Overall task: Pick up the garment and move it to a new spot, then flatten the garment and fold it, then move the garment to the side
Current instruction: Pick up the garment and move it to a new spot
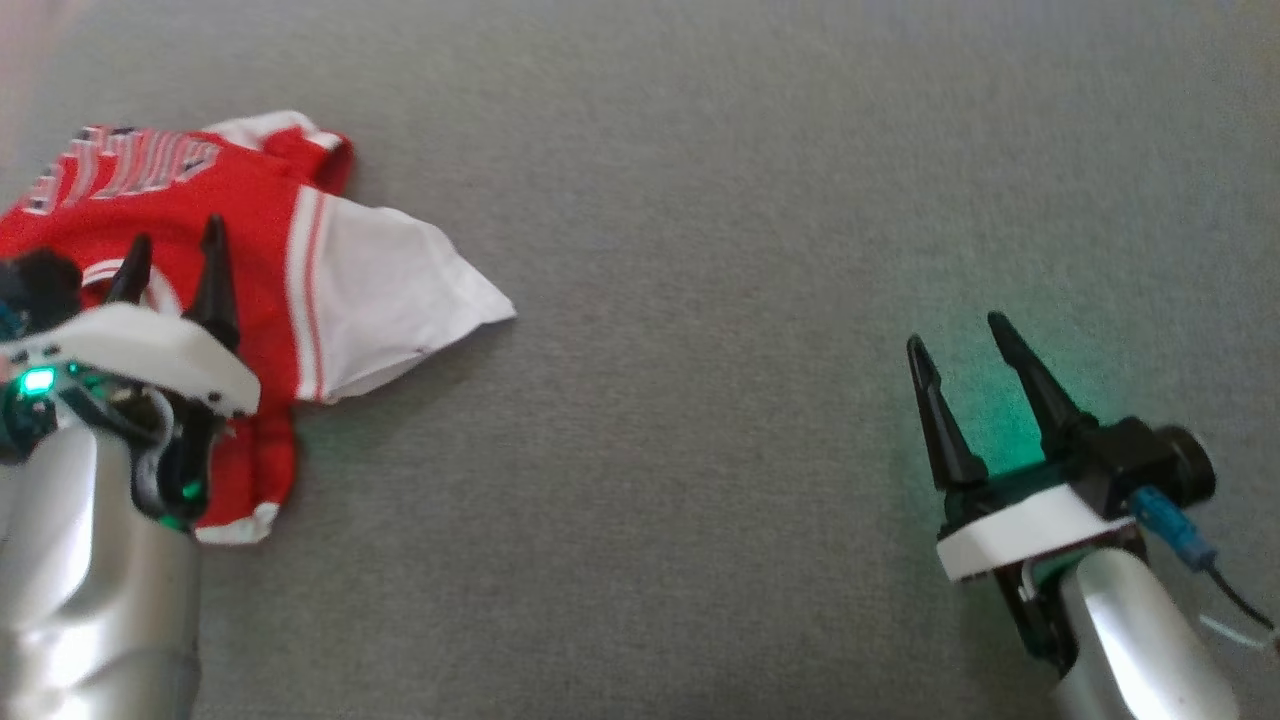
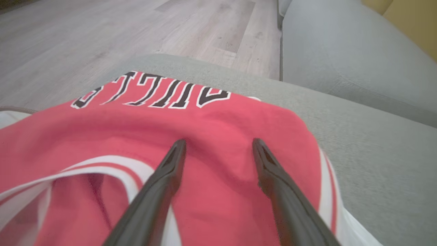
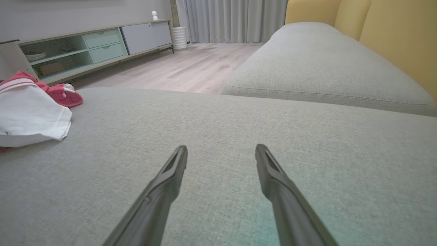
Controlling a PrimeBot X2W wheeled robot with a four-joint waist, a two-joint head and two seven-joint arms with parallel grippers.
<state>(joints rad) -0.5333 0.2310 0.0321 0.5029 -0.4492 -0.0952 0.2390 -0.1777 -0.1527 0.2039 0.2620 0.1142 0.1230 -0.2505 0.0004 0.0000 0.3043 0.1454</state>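
Lying rumpled, red-and-white garment

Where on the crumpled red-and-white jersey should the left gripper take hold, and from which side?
Probably the bunched red fabric of the jersey beside its white-trimmed opening, from above: the open left gripper sits over that rumpled fold, while the white panel lies flatter on the cushion, offering less to pinch.

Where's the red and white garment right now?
In the head view the garment lies crumpled at the left on the grey cushion, beneath the left gripper, far from the right gripper.
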